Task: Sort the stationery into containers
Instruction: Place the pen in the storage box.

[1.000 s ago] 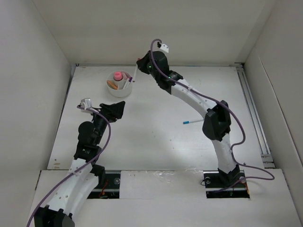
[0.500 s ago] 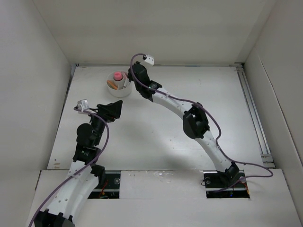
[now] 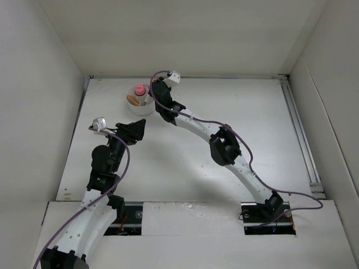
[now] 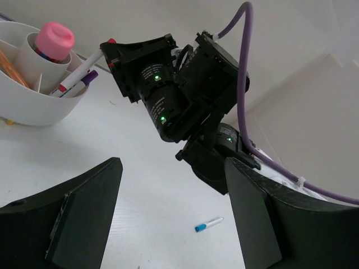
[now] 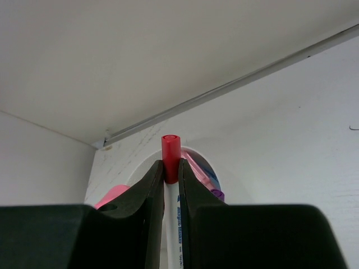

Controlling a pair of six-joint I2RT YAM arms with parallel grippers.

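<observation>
The round white bowl (image 3: 140,106) stands at the back left and holds a pink-topped stubby item (image 3: 139,89) and an orange piece (image 3: 132,101). My right gripper (image 3: 152,94) is at the bowl's right rim, shut on a white pen with a red cap (image 5: 170,147). In the right wrist view the gripper (image 5: 171,168) points at the bowl (image 5: 197,154), where a purple cap (image 5: 217,195) shows. My left gripper (image 3: 136,130) is open and empty, below the bowl. A blue-capped pen (image 4: 208,225) lies on the table; in the top view my right arm hides it.
The left wrist view shows the bowl (image 4: 33,106), the pink-topped item (image 4: 54,38), pens leaning on its rim (image 4: 84,68), and my right gripper (image 4: 112,49) beside them. White walls enclose the table; a rail (image 3: 300,134) runs along the right side.
My right arm has swung left, carrying the red-capped pen from right of the bowl to its rim. Its elbow now covers the blue-capped pen in the top view. The left arm has not moved.
</observation>
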